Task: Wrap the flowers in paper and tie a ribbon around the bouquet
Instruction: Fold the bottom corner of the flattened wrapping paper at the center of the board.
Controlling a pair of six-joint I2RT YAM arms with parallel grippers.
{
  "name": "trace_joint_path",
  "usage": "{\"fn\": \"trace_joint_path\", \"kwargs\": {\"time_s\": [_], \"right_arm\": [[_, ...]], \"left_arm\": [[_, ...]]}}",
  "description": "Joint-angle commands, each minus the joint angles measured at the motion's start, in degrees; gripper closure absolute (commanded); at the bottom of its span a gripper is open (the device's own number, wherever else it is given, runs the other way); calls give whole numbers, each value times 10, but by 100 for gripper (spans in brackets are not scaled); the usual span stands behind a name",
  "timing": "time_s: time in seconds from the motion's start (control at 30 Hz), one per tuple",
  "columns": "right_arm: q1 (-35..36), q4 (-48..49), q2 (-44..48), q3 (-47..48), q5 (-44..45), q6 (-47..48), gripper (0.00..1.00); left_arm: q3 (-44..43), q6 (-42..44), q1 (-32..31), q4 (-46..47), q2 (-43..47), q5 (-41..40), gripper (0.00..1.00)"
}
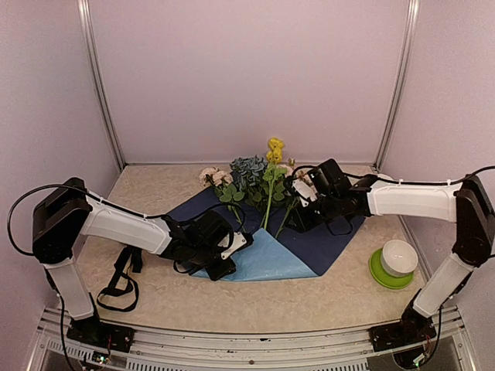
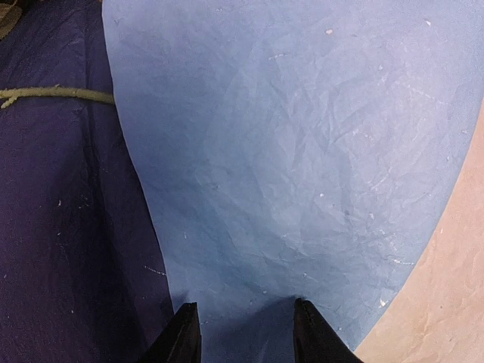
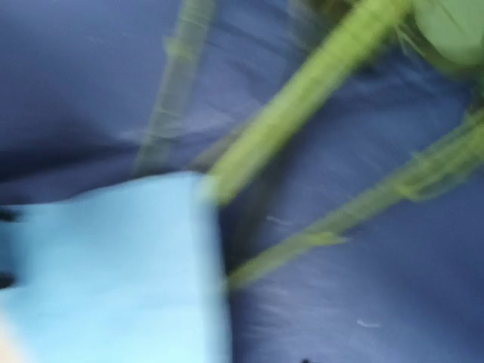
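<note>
The flowers (image 1: 259, 174) lie on the paper (image 1: 332, 239), blooms toward the back wall, stems (image 3: 302, 121) pointing forward. The paper is spread dark face up, with a light blue flap (image 1: 267, 259) folded over at the front. My left gripper (image 1: 236, 251) is low at that flap's left edge. In the left wrist view it (image 2: 246, 306) is open, fingertips (image 2: 185, 329) down on the light blue face, one stem (image 2: 60, 94) off to the left. My right gripper (image 1: 302, 207) hovers by the stems on the right. Its wrist view is blurred and shows only dark fingertips at the left edge. The black ribbon (image 1: 120, 282) lies looped at the front left.
A white bowl (image 1: 398, 257) stands on a green saucer (image 1: 383, 280) at the front right, beside the right arm. Walls close the table on three sides. The left arm's black cable arcs above its shoulder.
</note>
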State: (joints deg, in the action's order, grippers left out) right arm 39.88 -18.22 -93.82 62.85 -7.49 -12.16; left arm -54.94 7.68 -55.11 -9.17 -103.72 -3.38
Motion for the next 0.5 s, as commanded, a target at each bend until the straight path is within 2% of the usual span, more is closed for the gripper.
{"fn": "trace_joint_path", "kwargs": {"time_s": [0.0,0.07,0.1,0.23,0.33,0.47], "right_arm": [[57,83,47,-70,-146,-7,70],[60,167,25,-118,-280,-56,76],[59,189,6,-126,-306,-80,81],[55,222,-41,-149,-288,-108,89],[38,242,-54,-179,-271,-127,93],[8,219,-50,-224,-229,-155,92]], "left_arm": [[3,-12,-3,-71,-22,-16,59],[1,-16,-3,-77,-20,-9,59],[0,-18,-3,-80,-19,-3,59],[-5,-27,-3,-104,-21,14,58],[-8,-27,-2,-126,-22,32,58],[-17,-34,4,-165,-22,30,58]]}}
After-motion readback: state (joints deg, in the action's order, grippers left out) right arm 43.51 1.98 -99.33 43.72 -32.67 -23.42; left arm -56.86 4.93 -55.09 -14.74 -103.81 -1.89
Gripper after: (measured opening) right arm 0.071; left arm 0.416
